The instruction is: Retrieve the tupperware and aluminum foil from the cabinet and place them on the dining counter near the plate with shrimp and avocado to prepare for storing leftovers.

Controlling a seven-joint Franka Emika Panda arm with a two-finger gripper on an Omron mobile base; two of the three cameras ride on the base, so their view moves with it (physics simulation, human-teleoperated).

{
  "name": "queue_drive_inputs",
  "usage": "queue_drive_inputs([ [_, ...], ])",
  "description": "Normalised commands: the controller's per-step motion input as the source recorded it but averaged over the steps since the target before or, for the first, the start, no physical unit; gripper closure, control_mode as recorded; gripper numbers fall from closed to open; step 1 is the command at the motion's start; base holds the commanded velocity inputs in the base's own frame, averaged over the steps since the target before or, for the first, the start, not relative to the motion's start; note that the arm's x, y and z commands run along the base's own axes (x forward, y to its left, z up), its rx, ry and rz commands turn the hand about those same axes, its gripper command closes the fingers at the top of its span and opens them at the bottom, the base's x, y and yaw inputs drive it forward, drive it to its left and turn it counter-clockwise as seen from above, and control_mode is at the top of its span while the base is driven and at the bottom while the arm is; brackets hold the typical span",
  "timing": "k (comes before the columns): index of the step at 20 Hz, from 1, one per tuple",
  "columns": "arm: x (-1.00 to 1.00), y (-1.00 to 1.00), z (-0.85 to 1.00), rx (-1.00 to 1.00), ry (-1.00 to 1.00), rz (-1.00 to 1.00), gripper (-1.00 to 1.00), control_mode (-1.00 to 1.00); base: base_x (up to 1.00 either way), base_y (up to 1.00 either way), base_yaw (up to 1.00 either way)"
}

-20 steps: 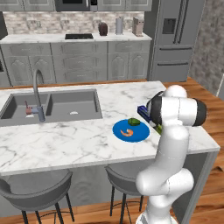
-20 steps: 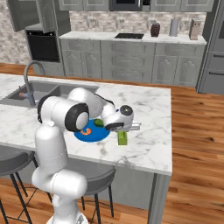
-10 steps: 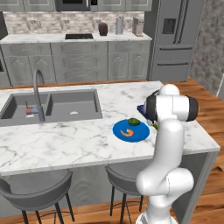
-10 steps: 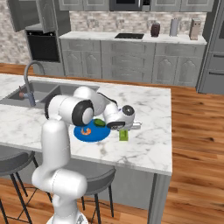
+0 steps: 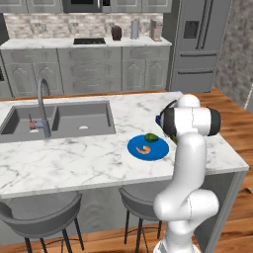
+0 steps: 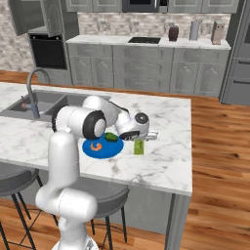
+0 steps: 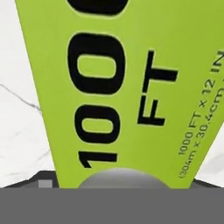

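Observation:
The aluminum foil (image 6: 139, 147) lies flat on the dining counter (image 6: 166, 161), its green face up, just right of the blue plate with shrimp and avocado (image 6: 100, 148). My gripper (image 6: 150, 136) hangs low over the box. In the hand view the aluminum foil (image 7: 122, 87) shows as a green face with black lettering, running between my fingers; whether they press on it I cannot tell. From the left the plate (image 5: 148, 148) sits in front of my arm. The tupperware is out of view. The cabinet (image 6: 29, 14) stands far back left, door ajar.
A steel double sink (image 5: 59, 118) with an arched faucet (image 5: 43, 106) takes up the counter's left half. Grey stools (image 5: 39, 217) stand under the near edge. The counter's right edge (image 6: 188, 146) drops to wood floor. A fridge (image 5: 197, 44) stands at the back right.
My arm's upper joints have shifted a little over the counter. The foil box has shifted a little toward the back; the plate is where it was.

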Motion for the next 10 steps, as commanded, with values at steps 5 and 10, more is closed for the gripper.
queue_drive_inputs([
  [5, -0.43, 0.00, 0.14, 0.00, -0.10, -0.06, -1.00, -1.00, 0.00, 0.00, 0.00],
  [10, -0.75, 0.00, 0.36, 0.00, -0.24, -0.04, -1.00, -1.00, 0.00, 0.00, 0.00],
])
